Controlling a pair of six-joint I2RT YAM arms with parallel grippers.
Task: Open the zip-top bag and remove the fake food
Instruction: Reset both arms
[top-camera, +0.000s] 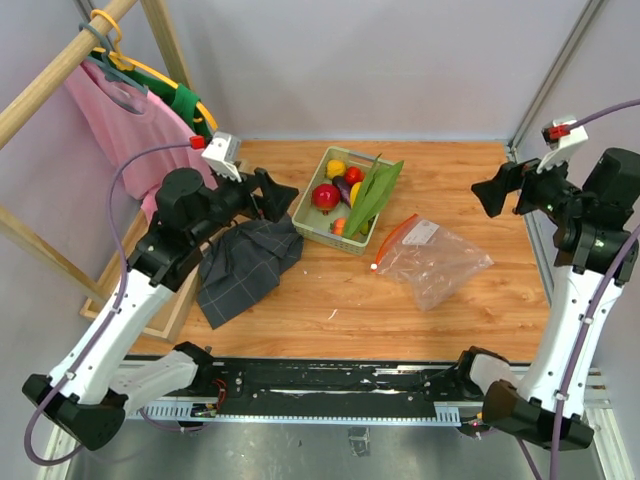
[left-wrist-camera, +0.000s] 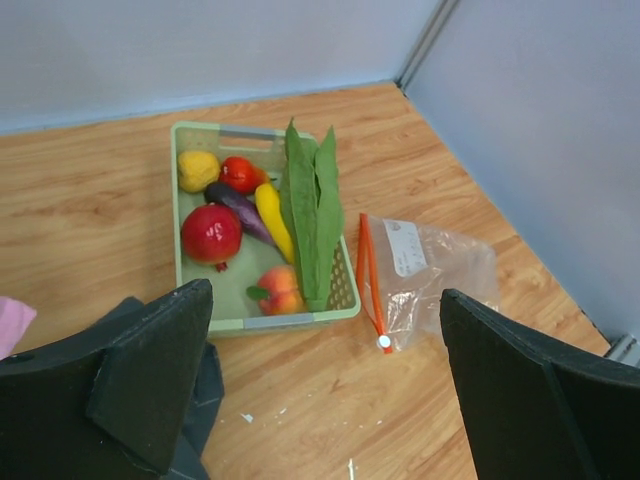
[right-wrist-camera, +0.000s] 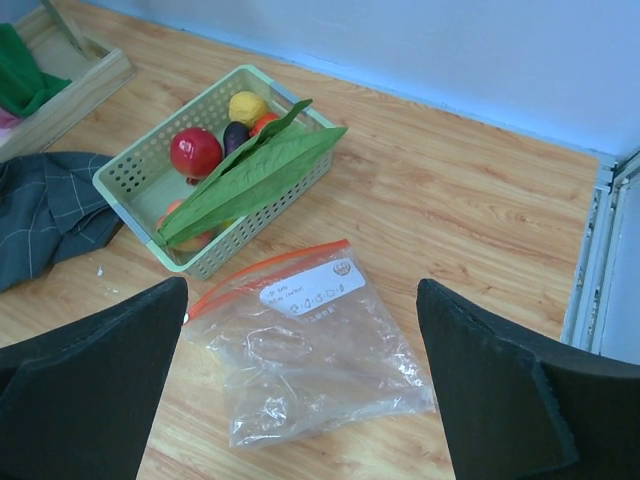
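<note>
Zip-top bag (top-camera: 437, 260) lies flat, lengthwise left-right; zip strip (top-camera: 395, 240) toward the tray (top-camera: 322, 236)

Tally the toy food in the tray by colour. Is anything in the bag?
Red: 2, large red fruit and small red fruit
Yellow: 2, lumpy yellow fruit and banana
Purple: 1, eggplant
Orange: 1, peach
Green: 1, leafy piece
Total: 7, all in the tray. The bag looks empty.

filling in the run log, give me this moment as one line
left gripper: open, empty | right gripper: open, empty | zip-top bag: flat on table, looks empty | fake food: in green tray
</note>
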